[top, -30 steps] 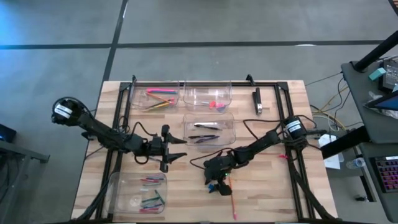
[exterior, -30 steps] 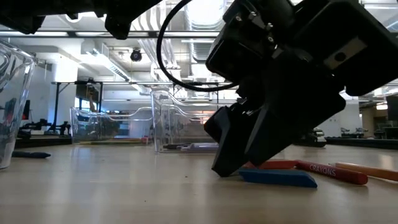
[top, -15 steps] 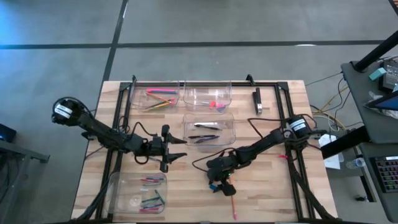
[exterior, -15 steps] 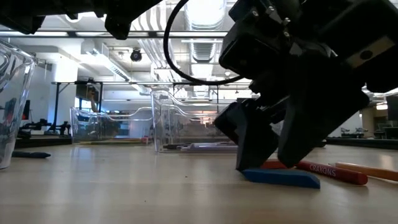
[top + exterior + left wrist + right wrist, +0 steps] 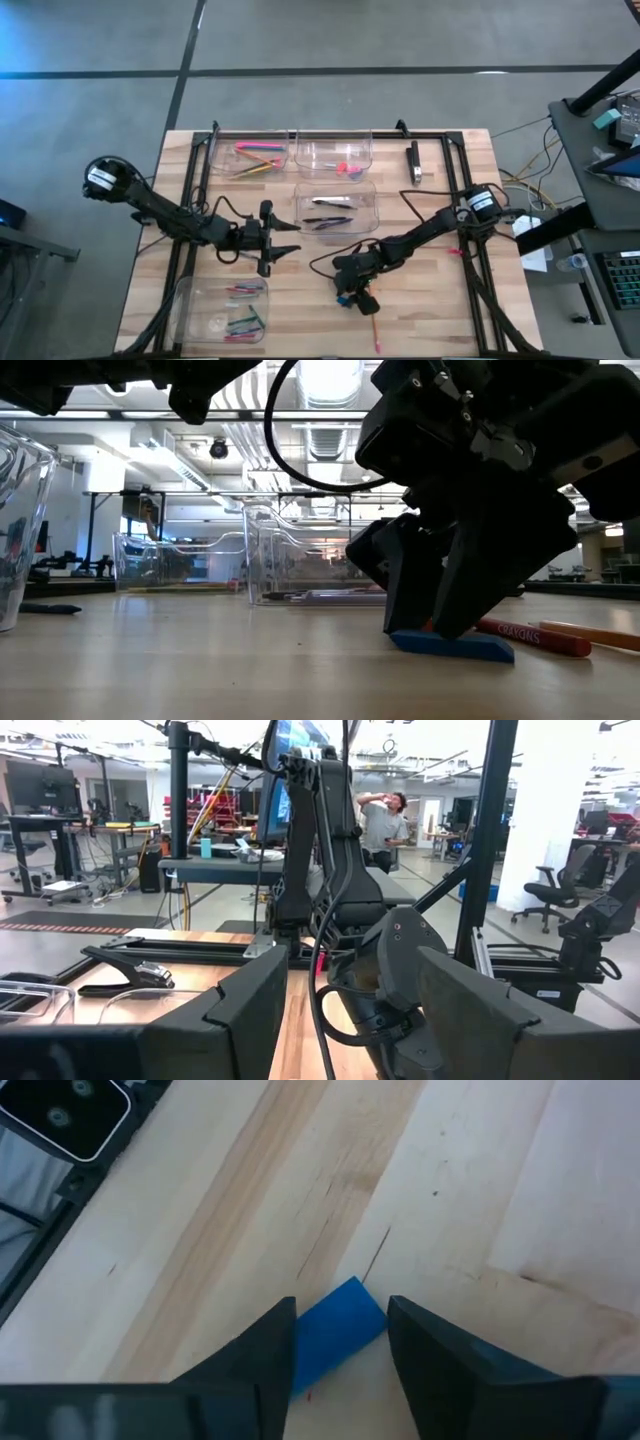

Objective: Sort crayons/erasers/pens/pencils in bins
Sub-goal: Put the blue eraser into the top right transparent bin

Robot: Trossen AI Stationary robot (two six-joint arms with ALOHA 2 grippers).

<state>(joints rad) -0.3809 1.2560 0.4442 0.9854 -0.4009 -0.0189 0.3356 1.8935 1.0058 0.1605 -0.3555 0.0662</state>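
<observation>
Right gripper [image 5: 437,632] has dropped onto the blue eraser [image 5: 452,646] and its fingers are narrowing around it, not clamped yet. Pickup looks imminant. Left gripper [image 5: 272,248] waits part-open, empty, mid-surface.

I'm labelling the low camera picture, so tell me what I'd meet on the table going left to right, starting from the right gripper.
right gripper standing over the blue eraser → red crayon → orange pencil

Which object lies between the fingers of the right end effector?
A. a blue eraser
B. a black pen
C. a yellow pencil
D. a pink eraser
A: the right end effector straddles the blue eraser flat on the table, a finger on each side.
</observation>
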